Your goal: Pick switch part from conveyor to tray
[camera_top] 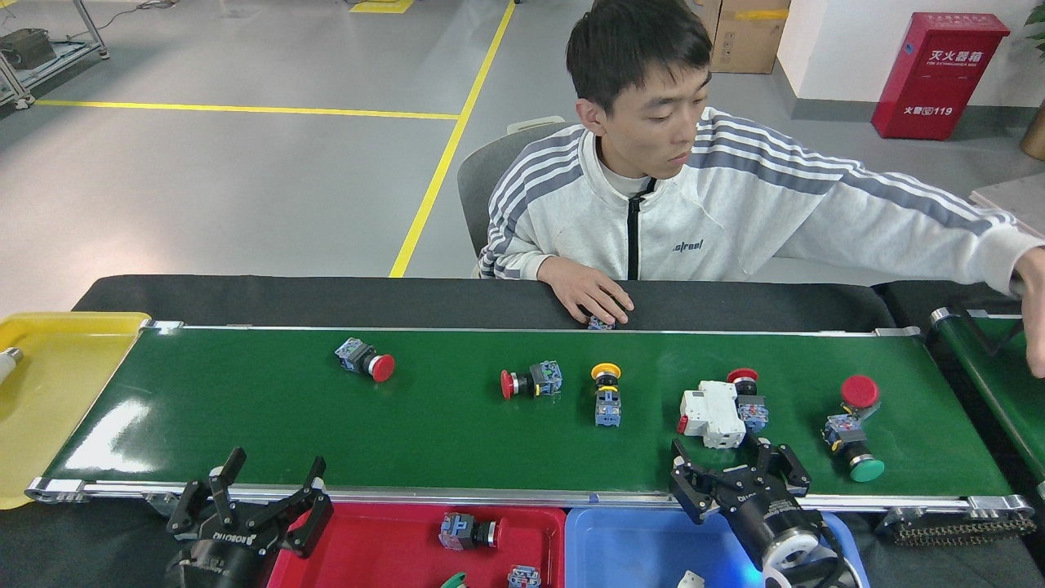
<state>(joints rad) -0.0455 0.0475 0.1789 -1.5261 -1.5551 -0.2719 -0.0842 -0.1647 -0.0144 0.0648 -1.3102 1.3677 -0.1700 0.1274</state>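
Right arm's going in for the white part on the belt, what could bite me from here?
1. The white breaker touches a red-capped switch; closing the right end effector may catch or knock both.
2. The person's hand reaches past the belt's right end, over the neighbouring belt, near your arm's workspace.
3. The left end effector hangs open over the conveyor rail and could snag passing parts.

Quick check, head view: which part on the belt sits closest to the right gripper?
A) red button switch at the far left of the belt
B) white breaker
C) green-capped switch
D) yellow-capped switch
B: the white breaker lies on the green belt just beyond the right gripper, whose jaws stand open at the belt's near edge; the yellow-capped switch and green-capped switch lie farther off to either side.
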